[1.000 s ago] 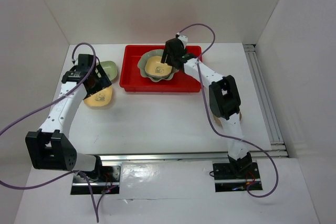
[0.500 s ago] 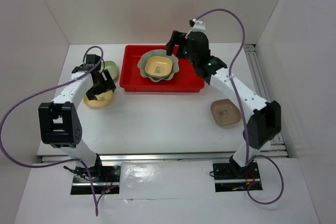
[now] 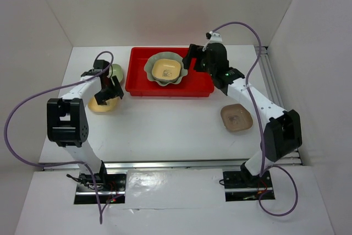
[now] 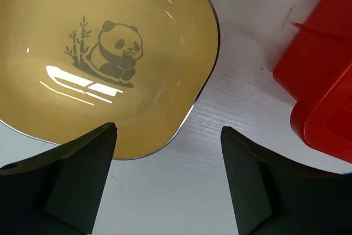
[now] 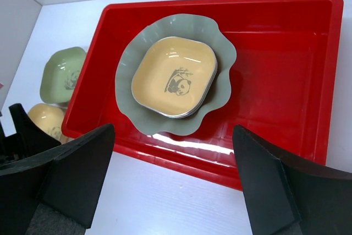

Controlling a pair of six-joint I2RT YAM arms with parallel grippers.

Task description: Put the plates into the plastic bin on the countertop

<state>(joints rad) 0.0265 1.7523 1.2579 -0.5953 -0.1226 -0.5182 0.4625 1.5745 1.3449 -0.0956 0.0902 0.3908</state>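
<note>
The left gripper (image 4: 168, 177) hangs low over the white countertop (image 4: 242, 81) with its jaws spread wide and nothing clamped. The loose yellow panda dish (image 4: 110, 42) lies just ahead of it. The dish's near rounded corner reaches into the gap, the left finger overlaps its rim, and the right finger stands over bare surface. Whether either finger touches the dish cannot be told. To the right of this gripper, near but apart from the dish, is a corner of the red plastic bin (image 4: 324, 92). A strip of open countertop runs between them.

The right gripper (image 5: 170, 191) is also wide open and empty, held above the bin's near right part. Ahead and slightly left of it, inside the bin, sits the pale green scalloped dish (image 5: 176, 26) with a nested yellow dish (image 5: 173, 75) in its hollow. The bin floor to the right of that stack is bare red. Beyond the bin's left wall lies the small green dish (image 5: 63, 75).

The pinkish-tan dish (image 3: 236, 118) rests on the countertop behind the right gripper, beside its forearm and well apart from the bin.
</note>
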